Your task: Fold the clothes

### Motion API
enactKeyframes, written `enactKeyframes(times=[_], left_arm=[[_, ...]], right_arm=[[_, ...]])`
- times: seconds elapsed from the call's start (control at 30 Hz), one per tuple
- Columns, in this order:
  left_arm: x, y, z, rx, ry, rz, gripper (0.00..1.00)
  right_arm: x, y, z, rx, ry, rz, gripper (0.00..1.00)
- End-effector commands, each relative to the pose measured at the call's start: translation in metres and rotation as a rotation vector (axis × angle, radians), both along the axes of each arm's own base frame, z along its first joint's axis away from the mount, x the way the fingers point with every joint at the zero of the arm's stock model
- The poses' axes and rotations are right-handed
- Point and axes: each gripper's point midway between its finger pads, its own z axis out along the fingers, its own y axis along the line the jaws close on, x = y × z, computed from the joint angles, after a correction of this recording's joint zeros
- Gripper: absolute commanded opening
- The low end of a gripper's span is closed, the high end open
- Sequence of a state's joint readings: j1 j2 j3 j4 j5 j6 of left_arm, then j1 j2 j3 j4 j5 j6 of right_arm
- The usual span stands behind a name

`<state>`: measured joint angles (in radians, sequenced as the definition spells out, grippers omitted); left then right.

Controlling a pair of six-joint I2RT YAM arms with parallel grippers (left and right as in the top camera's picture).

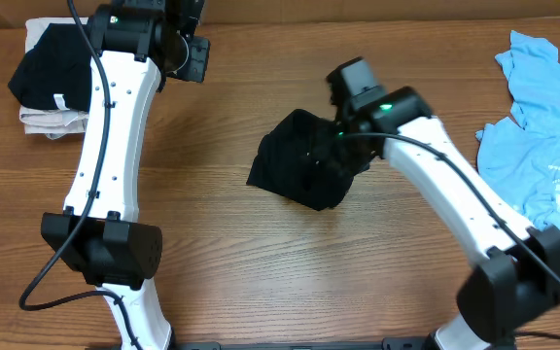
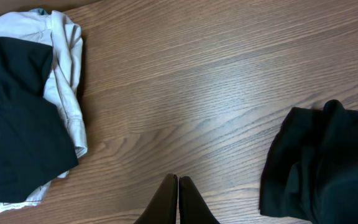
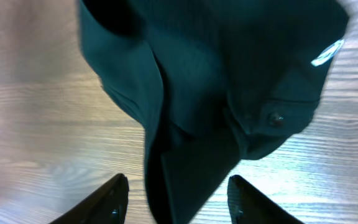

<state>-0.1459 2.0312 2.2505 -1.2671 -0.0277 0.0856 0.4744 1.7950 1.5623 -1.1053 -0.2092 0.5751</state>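
A black garment [image 1: 301,160] lies crumpled at the table's middle. It also shows in the right wrist view [image 3: 216,81], with a small white mark and a button, and at the right of the left wrist view [image 2: 322,165]. My right gripper [image 3: 178,183] is open, with a fold of the black fabric between its fingers; in the overhead view it [image 1: 346,134] sits over the garment's right edge. My left gripper [image 2: 178,182] is shut and empty above bare wood, at the far left-centre [image 1: 194,58]. A light-blue shirt [image 1: 542,126] lies crumpled at the right edge.
A folded pile [image 1: 52,83] sits at the far left corner, a black garment [image 2: 17,118] on top of a whitish one [image 2: 67,74]. The wooden table [image 1: 261,272] shows bare wood at the front and between the pile and the black garment.
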Motion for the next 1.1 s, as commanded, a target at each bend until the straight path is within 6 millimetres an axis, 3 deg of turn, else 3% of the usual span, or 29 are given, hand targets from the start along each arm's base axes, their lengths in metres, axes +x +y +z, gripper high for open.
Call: enactKeyframes(times=[0.0,0.13,0.23,0.37,0.47,0.6,0.73,0.93,1.07], left_arm=[[0.003,0.002,0.001,0.015,-0.007,-0.014,0.05],[0.003,0.002,0.001,0.016,-0.006,-0.014,0.05],[0.003,0.002,0.001,0.016,-0.007,-0.014,0.05],[0.003,0.002,0.001,0.015,-0.010,-0.014,0.05],[0.004,0.002,0.001,0.015,-0.011,-0.014,0.05],[0.004,0.002,0.001,0.015,-0.011,-0.014,0.05],[0.004,0.002,0.001,0.016,-0.010,-0.014,0.05],[0.004,0.002,0.001,0.015,-0.011,-0.014,0.06],[0.005,0.002,0.002,0.014,-0.017,-0.014,0.06]], right_arm=[[-0.008,0.005,-0.034,-0.064,0.066,-0.003,0.42],[-0.026,0.031,-0.064,-0.036,0.153,0.060,0.20],[-0.042,0.063,-0.070,0.017,0.169,0.151,0.09],[-0.046,0.094,-0.061,0.068,0.097,0.244,0.05],[-0.041,0.103,-0.047,0.097,0.064,0.275,0.08],[-0.021,0.102,-0.018,0.148,-0.014,0.294,0.18],[0.008,0.082,0.012,0.171,-0.089,0.243,0.27],[0.030,0.033,0.006,0.087,-0.086,0.161,0.32],[0.038,0.014,0.002,0.012,-0.132,0.224,0.39]])
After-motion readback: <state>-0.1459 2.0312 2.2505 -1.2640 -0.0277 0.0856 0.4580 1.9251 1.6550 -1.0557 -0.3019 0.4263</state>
